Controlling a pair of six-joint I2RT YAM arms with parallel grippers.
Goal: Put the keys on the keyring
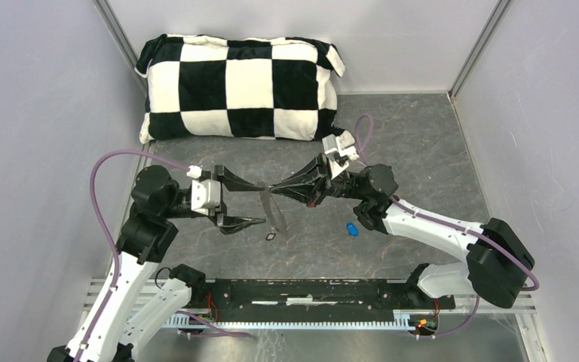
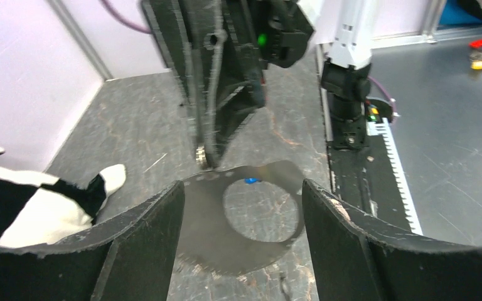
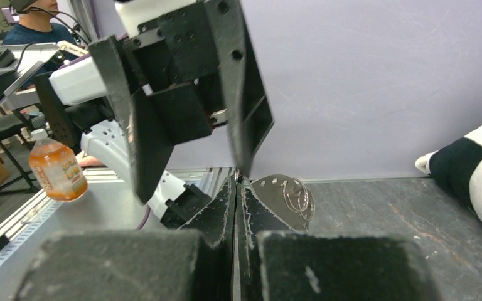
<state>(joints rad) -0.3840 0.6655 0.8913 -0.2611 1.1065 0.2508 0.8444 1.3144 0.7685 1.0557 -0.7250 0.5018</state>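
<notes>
My right gripper [image 1: 274,188] is shut on the top edge of the keyring [image 1: 272,213], a thin silvery loop that hangs down from its tips above the table. The ring also shows in the right wrist view [image 3: 282,200], just past the shut tips [image 3: 235,183]. My left gripper [image 1: 264,204] is open, one finger on each side of the ring. In the left wrist view the ring [image 2: 204,213] hangs between its fingers [image 2: 241,188]. The black-headed key [image 1: 271,236] lies on the table under the ring. The blue-headed key [image 1: 352,229] lies to the right, and shows through the ring's hole [image 2: 251,180].
A black-and-white checkered pillow [image 1: 241,87] lies at the back of the table. Grey walls close in left, right and back. A black rail [image 1: 309,292] runs along the near edge between the arm bases.
</notes>
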